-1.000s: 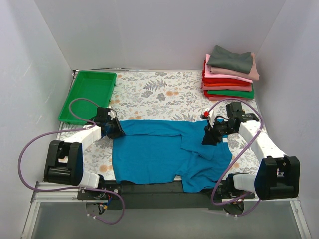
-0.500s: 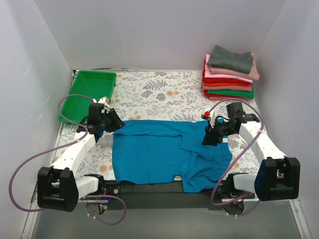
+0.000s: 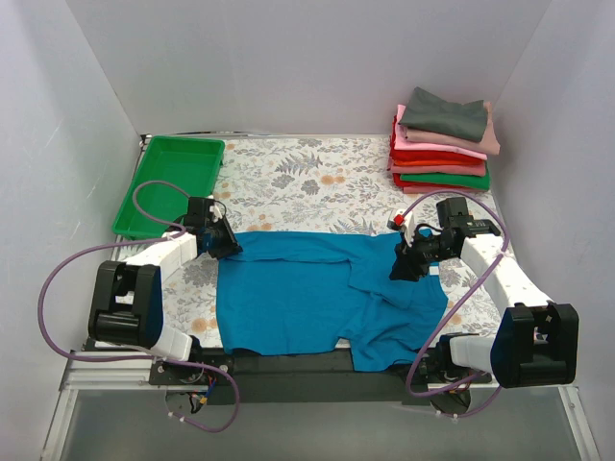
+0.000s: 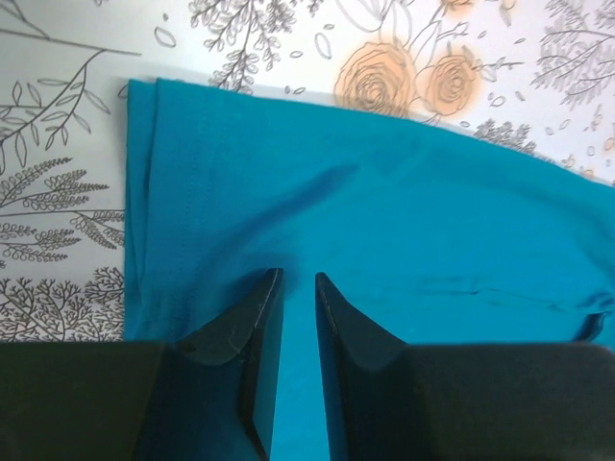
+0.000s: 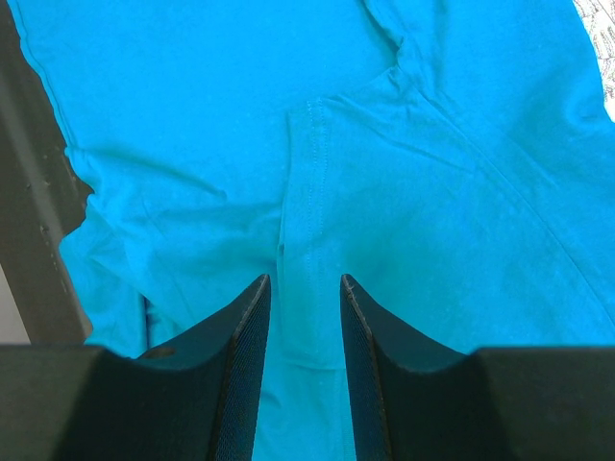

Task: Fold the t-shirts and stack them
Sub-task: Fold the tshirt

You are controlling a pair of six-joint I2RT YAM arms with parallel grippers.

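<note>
folded grey, pink, red and green cotton t-shirts (image 3: 442, 144) sit stacked at the far right of the floral-print desk (image 3: 288, 178), but the teal-blue cotton t-shirt (image 3: 317, 293) lies rumpled at the near middle, seemingly barely folded, with the left end effector (image 4: 297, 279) slightly parted and the right end effector (image 5: 306, 280) wider, neither gripping it.

1. 0.5 s ago my left fingers (image 3: 227, 247) hung off the cloth, near the green tray's (image 3: 173, 182) near corner. Now they are over the far-left corner of the teal t-shirt (image 3: 307, 298).
2. Against 1 s ago they are at almost the same corner, only a touch farther from my base.
3. The black elbow block (image 3: 125, 303) of my left arm had dropped toward the near edge of the worktop (image 3: 288, 182), arm stretched long. It is folded up again beside the t-shirt's left edge.
4. The purple cable (image 3: 41, 305) has shifted with the arm and arches over the tray's near end again.
</note>
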